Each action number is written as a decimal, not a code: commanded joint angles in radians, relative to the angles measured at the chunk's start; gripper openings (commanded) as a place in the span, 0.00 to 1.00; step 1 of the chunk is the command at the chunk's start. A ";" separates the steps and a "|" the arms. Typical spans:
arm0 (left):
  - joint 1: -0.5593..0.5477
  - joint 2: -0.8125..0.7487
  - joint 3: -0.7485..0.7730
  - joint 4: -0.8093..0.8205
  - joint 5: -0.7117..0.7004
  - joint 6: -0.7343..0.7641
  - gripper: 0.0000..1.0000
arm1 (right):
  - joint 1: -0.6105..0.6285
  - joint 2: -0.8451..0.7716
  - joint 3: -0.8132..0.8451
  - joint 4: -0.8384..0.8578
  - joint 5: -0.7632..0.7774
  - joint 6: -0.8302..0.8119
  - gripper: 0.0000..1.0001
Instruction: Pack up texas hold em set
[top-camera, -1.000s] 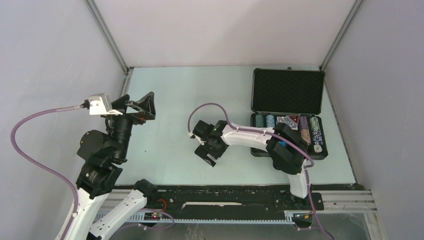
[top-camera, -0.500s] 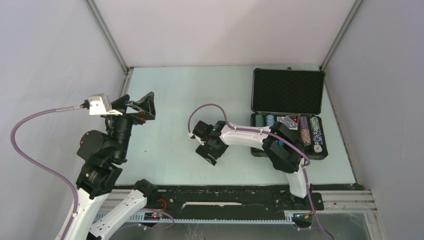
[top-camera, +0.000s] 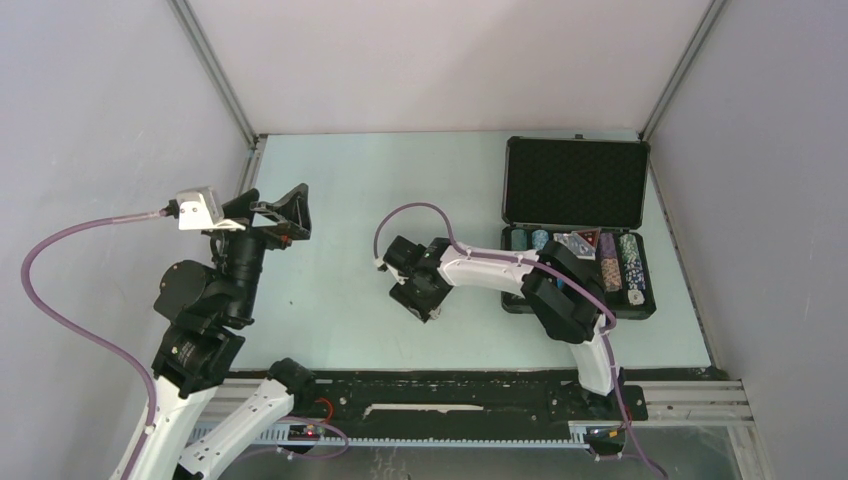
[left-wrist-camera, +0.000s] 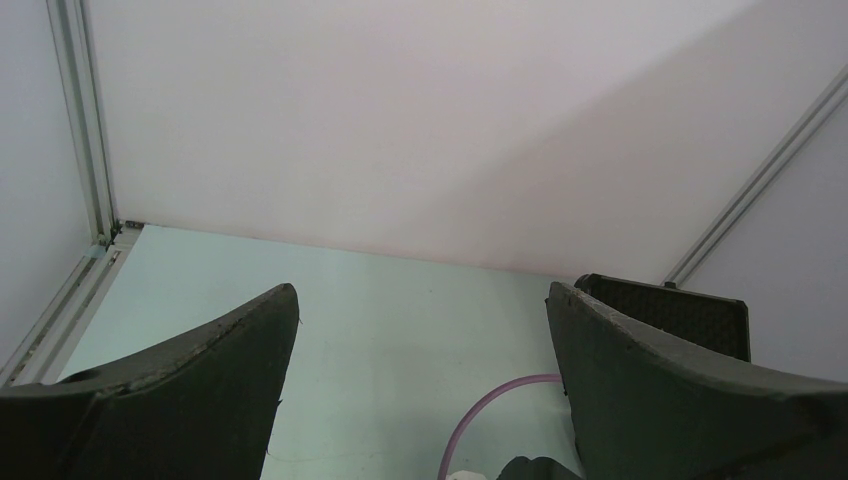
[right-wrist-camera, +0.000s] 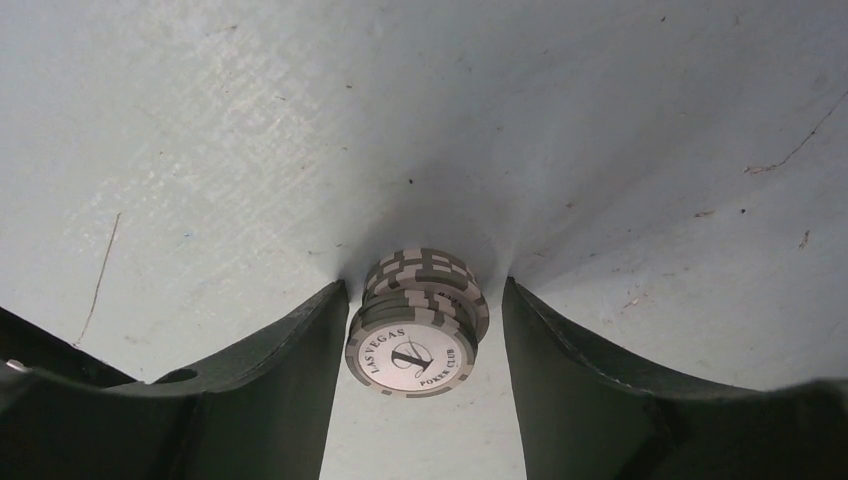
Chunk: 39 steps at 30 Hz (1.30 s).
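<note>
A short stack of grey-and-white striped poker chips (right-wrist-camera: 415, 350), its face reading "Las Vegas Poker Club", stands on the pale table between the fingers of my right gripper (right-wrist-camera: 425, 285). The jaws stand open around it; the left finger touches the stack and the right one is apart. In the top view the edge of the chips shows beside the right gripper (top-camera: 418, 298). The black case (top-camera: 575, 182) lies open at the right with its foam lid up, and chip rows (top-camera: 622, 262) sit in its base. My left gripper (top-camera: 277, 213) is open, empty and raised at the left.
A purple cable (top-camera: 410, 215) loops over the table behind the right wrist. Metal frame rails (top-camera: 215, 75) and grey walls close in the table. The case lid also shows in the left wrist view (left-wrist-camera: 690, 312).
My right gripper has shifted slightly left and away from the arm bases over the table. The left arm has not moved.
</note>
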 joint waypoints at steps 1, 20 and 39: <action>-0.004 0.003 0.007 0.006 0.012 -0.002 1.00 | 0.005 0.002 -0.002 -0.007 -0.004 -0.011 0.67; -0.003 0.007 0.007 0.006 0.015 -0.002 1.00 | 0.028 0.003 -0.014 -0.055 0.033 0.007 0.58; -0.004 0.010 0.005 0.005 0.018 -0.002 1.00 | 0.031 -0.006 -0.046 -0.057 0.026 0.015 0.65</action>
